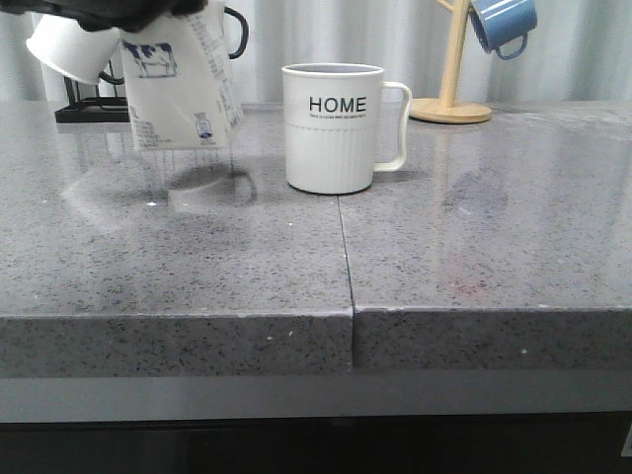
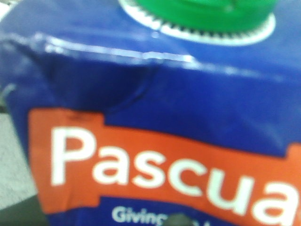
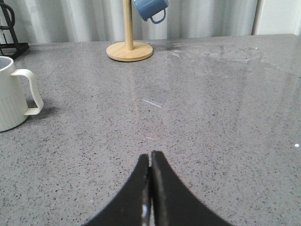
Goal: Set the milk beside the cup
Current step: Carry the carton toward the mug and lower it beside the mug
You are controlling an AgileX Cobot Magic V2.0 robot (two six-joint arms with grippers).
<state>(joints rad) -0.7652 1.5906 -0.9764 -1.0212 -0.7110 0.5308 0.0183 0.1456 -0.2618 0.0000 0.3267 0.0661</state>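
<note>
The milk (image 1: 178, 89) hangs tilted in the air over the far left of the counter, its bottom clear of the surface. My left gripper (image 1: 118, 12) holds it from the top, at the frame's upper edge. In the left wrist view the milk (image 2: 164, 94) fills the frame, blue with an orange band and a green cap (image 2: 197, 12); the fingers are hidden. The cup (image 1: 331, 128), white with "HOME" lettering, stands upright to the right of the carton, handle to the right. My right gripper (image 3: 150, 157) is shut and empty, well above bare counter, with the cup (image 3: 9, 94) off to one side.
A wooden mug tree (image 1: 454, 59) with a blue mug (image 1: 504, 22) stands at the back right. A white mug (image 1: 69, 44) hangs on a black rack (image 1: 89, 111) behind the carton. A seam (image 1: 346, 257) runs down the counter's middle.
</note>
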